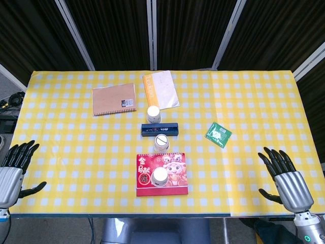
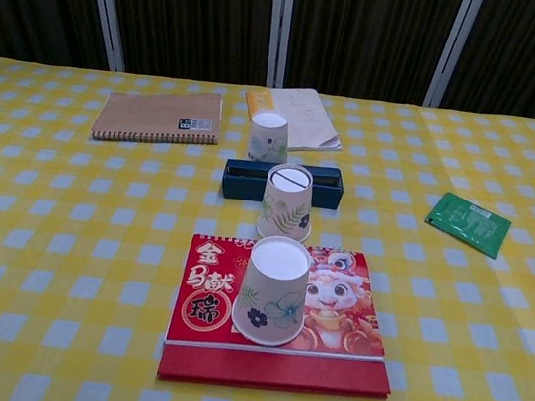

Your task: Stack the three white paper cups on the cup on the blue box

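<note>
Nearest in the head view are both hands, low at the table's front edge: the left hand (image 1: 15, 165) at the left corner and the right hand (image 1: 284, 178) at the right, each palm-down with dark fingers spread and holding nothing. Between them lies a red desk calendar with a cartoon print, and an upturned white cup (image 1: 160, 177) stands on it. Just behind the calendar a second cup (image 1: 162, 143) sits upturned on the cloth, touching or just in front of a slim blue box (image 1: 160, 129); from above I cannot tell which. A third cup (image 1: 153, 114) stands behind the blue box, beside an orange-edged booklet (image 1: 160, 90). A brown notebook (image 1: 114, 99) lies to the left and a green packet (image 1: 218, 134) to the right. The table (image 1: 61, 152) wears a yellow-and-white checked cloth; dark curtained panels with pale frames close the room behind. In the chest view no hand shows. The cup on the red calendar (image 2: 271, 304) is mouth-down, flat base up, printed with leaves and a dark flower. The middle cup (image 2: 287, 201), also inverted, carries green fronds and stands on the cloth against the blue box's front (image 2: 246, 178). The far cup (image 2: 269, 136) stands behind that box, before the booklet (image 2: 299, 115).
</note>
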Robot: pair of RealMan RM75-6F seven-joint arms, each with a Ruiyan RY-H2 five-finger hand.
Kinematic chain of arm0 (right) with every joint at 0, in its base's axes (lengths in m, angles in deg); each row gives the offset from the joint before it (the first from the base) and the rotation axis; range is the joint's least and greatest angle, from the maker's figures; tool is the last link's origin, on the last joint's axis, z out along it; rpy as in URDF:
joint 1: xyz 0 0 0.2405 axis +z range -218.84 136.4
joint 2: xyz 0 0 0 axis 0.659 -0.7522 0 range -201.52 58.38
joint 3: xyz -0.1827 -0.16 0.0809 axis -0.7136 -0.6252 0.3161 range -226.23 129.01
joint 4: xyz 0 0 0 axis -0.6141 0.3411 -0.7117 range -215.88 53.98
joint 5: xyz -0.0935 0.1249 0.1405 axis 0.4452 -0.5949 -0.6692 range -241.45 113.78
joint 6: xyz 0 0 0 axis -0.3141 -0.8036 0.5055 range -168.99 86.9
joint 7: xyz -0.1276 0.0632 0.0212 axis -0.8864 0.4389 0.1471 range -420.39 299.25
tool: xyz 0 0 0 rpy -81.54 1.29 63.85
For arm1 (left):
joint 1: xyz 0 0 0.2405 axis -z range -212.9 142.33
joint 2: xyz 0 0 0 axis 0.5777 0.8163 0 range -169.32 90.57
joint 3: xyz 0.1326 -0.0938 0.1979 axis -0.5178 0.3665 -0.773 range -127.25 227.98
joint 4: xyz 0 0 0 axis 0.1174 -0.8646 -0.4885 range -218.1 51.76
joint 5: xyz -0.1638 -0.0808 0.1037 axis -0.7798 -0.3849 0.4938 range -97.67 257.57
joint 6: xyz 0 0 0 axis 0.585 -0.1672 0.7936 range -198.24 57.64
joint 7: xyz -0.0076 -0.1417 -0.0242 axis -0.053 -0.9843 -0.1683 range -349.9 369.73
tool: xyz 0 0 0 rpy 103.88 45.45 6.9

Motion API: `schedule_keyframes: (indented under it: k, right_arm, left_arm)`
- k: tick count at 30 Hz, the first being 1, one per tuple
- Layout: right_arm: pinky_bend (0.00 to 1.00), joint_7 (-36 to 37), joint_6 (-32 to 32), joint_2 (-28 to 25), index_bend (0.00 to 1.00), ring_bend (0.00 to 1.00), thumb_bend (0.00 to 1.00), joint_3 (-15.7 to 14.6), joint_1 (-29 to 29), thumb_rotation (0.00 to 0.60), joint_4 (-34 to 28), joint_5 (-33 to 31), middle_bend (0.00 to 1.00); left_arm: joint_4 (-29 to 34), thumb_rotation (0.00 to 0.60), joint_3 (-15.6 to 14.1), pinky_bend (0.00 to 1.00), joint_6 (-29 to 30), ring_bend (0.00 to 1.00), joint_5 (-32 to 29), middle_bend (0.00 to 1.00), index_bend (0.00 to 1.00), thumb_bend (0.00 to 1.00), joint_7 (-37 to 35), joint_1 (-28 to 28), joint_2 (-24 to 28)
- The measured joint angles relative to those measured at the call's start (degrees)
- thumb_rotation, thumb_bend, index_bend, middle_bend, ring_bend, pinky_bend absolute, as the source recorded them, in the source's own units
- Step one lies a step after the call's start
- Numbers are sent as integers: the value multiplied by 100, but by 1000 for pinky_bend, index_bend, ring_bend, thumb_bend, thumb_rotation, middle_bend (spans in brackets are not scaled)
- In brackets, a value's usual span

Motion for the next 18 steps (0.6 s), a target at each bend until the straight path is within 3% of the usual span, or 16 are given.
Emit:
schedule_keyframes:
  k: [10,18]
  right_arm:
    - [0,-52,-12,1,57,0,0,1,-8,600,-30,7,0]
    - [0,-126,-71,-15,57,0,0,45,-31,600,-99,-35,0]
  left_arm:
    - [-67,600,18,0,-213,0,-39,0,0,0,12,119,-66]
    - [-187,600,93,0,-1044,0,668,0,0,0,-130,997,-257]
